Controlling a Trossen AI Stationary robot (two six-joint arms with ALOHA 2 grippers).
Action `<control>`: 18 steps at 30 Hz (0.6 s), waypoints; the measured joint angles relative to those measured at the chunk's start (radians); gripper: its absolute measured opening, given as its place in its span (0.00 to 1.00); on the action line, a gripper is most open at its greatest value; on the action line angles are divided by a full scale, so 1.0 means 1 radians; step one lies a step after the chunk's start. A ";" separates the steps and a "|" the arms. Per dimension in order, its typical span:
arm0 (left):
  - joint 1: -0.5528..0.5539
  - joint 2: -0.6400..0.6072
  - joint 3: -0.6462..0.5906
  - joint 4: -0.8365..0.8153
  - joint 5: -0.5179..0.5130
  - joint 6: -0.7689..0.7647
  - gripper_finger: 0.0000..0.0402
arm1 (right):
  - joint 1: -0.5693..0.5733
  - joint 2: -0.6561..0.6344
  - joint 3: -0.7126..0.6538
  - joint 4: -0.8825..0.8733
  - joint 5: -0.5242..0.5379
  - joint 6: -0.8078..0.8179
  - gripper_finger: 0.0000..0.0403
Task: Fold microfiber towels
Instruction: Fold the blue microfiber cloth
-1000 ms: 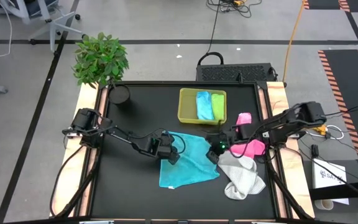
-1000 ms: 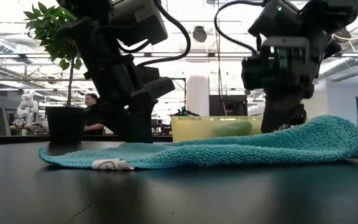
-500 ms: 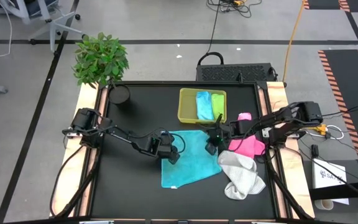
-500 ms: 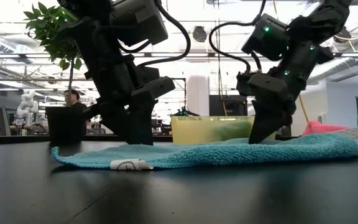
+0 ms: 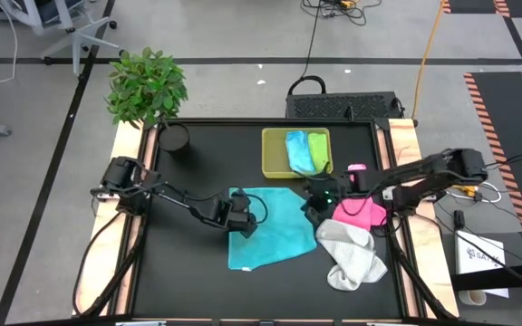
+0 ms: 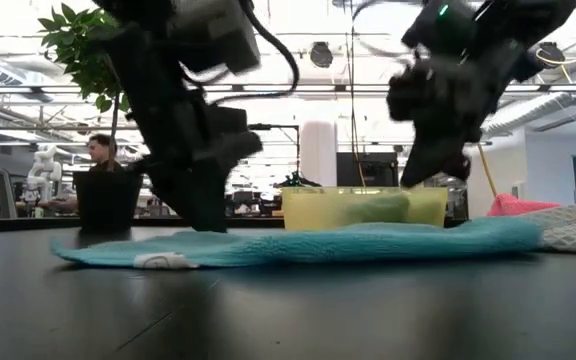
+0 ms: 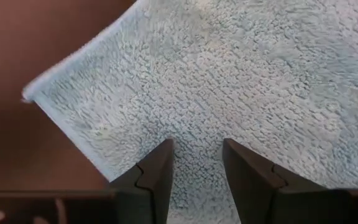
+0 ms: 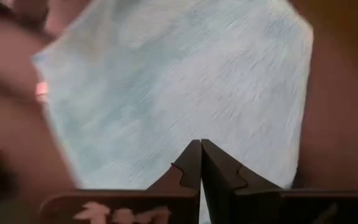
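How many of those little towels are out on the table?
5: the teal towel spread mid-table, the pink towel and the white towel at the right edge, the light blue towel and the lime green towel in the yellow tray.

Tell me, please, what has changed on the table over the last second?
The right hand rose off the teal towel and pulled back toward the yellow tray; it is shut and empty. The towel's right side, humped up before, now lies flatter. The left hand stayed low over the towel's left edge, its fingers apart. The pink towel, white towel and the tray's towels did not move.
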 joint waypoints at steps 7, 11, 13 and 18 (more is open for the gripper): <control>-0.029 -0.077 0.009 0.005 -0.037 0.016 0.35 | 0.190 -0.090 0.001 -0.083 0.000 0.190 0.00; -0.033 -0.073 0.010 0.027 -0.029 -0.003 0.35 | 0.294 -0.071 0.001 -0.133 0.000 0.312 0.00; -0.038 -0.067 0.010 0.042 -0.018 -0.003 0.35 | 0.339 -0.055 0.000 -0.146 0.000 0.362 0.00; -0.040 -0.041 0.011 0.080 -0.011 -0.003 0.35 | 0.410 0.002 0.000 -0.177 0.001 0.457 0.00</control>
